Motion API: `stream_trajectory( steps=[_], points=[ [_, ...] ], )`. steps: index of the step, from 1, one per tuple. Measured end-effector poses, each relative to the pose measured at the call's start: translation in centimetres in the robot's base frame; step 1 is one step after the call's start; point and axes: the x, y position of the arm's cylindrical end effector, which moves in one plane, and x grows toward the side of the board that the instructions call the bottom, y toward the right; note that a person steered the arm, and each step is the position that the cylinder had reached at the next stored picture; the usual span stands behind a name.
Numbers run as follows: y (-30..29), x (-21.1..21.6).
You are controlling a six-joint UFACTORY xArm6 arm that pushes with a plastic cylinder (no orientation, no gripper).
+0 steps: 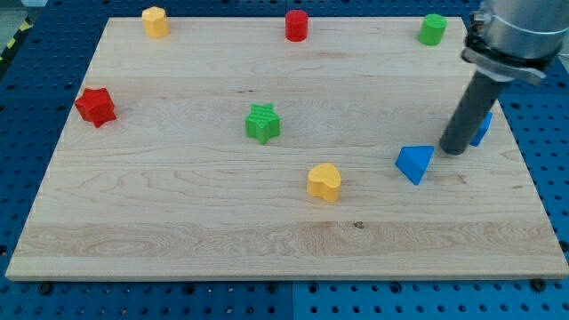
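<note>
1. Camera view shows my tip (454, 149) resting on the wooden board (178, 222) at the right side, just right of the blue triangular block (414, 164) and very close to it; whether the two touch cannot be told.
2. There is no hand or gripper to open or close: the arm ends in a plain dark rod (468, 116), so it grasps nothing and can only press sideways against a block.
3. A second blue block (483, 130) sits just behind the rod on its right, mostly hidden by it (its shape cannot be made out).
4. Left of the triangle, near the middle, lies a yellow heart-shaped block (324, 182), and farther back a green star (262, 123).
5. Well apart from the tip, along the far edge, stand a yellow block (156, 21), a red cylinder (296, 25) and a green block (433, 29).
6. A red star (95, 106) sits alone at the far left.
7. All blocks lie flat and loose on the board, which rests on a blue perforated table (36, 116).
</note>
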Motion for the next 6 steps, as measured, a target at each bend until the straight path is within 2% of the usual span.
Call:
stream_trajectory(
  steps=[1,2,3,5,6],
  points=[
    [-4.5,1.6],
    [-6.6,3.1],
    [-7.5,2.7],
    [-16.8,-3.6],
    [-21.9,-5.0]
  ],
)
